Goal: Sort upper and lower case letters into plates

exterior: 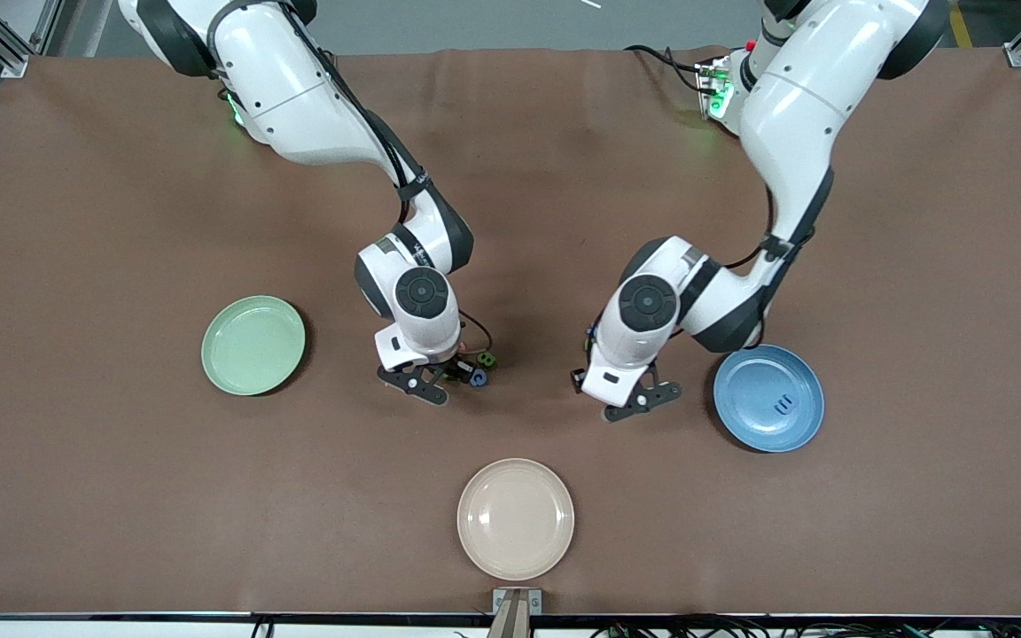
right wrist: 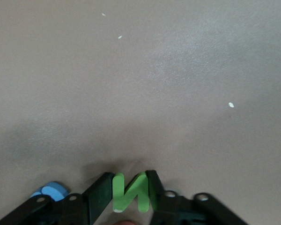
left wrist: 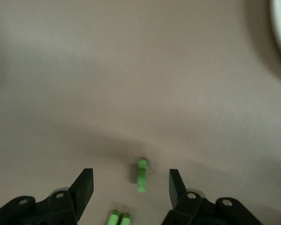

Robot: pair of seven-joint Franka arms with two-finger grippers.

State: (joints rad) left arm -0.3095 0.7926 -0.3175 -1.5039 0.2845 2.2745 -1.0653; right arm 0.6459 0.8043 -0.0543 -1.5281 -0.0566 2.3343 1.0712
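Three round plates lie on the brown table (exterior: 103,496): a light green plate (exterior: 253,345) toward the right arm's end, a blue plate (exterior: 768,398) toward the left arm's end, and a cream-beige plate (exterior: 516,518) between them and nearest the front camera. No brand name or printed label can be read; the only legible characters are the toy letters themselves. A dark blue letter (exterior: 784,406), apparently an E, lies in the blue plate; the green and beige plates hold nothing. The right gripper (right wrist: 131,192) is low over the table between the green plate and the table's middle, its fingers closing on a green letter N (right wrist: 130,192), which stands upright between them. Just beside it, a light blue letter (right wrist: 51,191) shows in the right wrist view, its form not readable. In the front view a dark green letter (exterior: 487,359) and a blue letter (exterior: 478,378) lie on the table beside this gripper; whether the blue one is that light blue letter cannot be told. The left gripper (left wrist: 131,187) hovers over the table beside the blue plate, its fingers apart and holding nothing; on the table below it lie a green letter (left wrist: 142,175) and a second green piece (left wrist: 119,218), both unreadable.
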